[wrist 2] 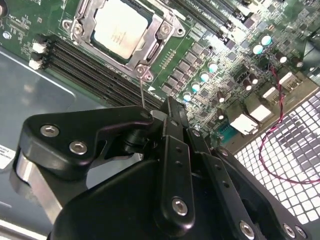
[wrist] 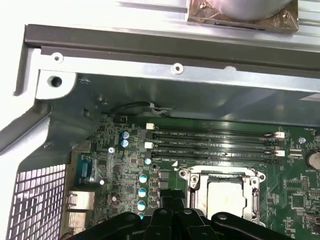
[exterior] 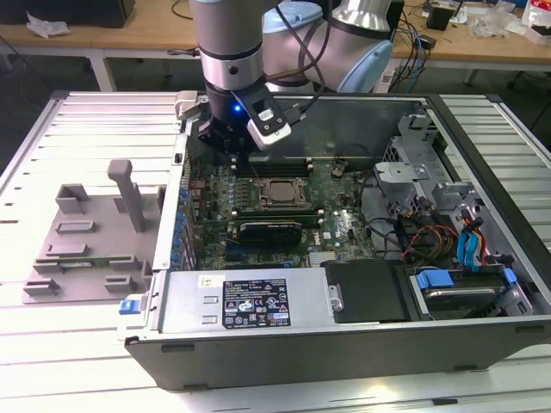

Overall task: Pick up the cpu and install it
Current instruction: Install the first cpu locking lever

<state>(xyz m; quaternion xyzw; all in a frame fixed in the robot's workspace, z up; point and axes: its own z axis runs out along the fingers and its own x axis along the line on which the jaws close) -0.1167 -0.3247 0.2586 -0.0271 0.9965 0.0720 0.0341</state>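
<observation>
The cpu (exterior: 277, 194) is a pale silvery square lying flat inside the metal socket frame (exterior: 274, 179) on the green motherboard in the open computer case. It shows in both wrist views, cpu (wrist 2: 120, 27) and cpu (wrist: 226, 200), with nothing on top of it. My black gripper (exterior: 222, 138) hangs over the board toward the exterior view's left of the socket, apart from the chip. In the second wrist view the gripper (wrist 2: 170, 107) has its fingers (wrist 2: 175, 150) drawn together with nothing between them. Its dark knuckles (wrist: 165, 220) edge the first wrist view.
Black memory slots (wrist: 215, 142) run beside the socket, toward the case wall (wrist: 175, 95). A long black card (exterior: 271, 231) lies on the socket's near side. Cables and a drive cage (exterior: 448, 232) fill the exterior view's right. A grey fixture (exterior: 95, 232) stands outside the case.
</observation>
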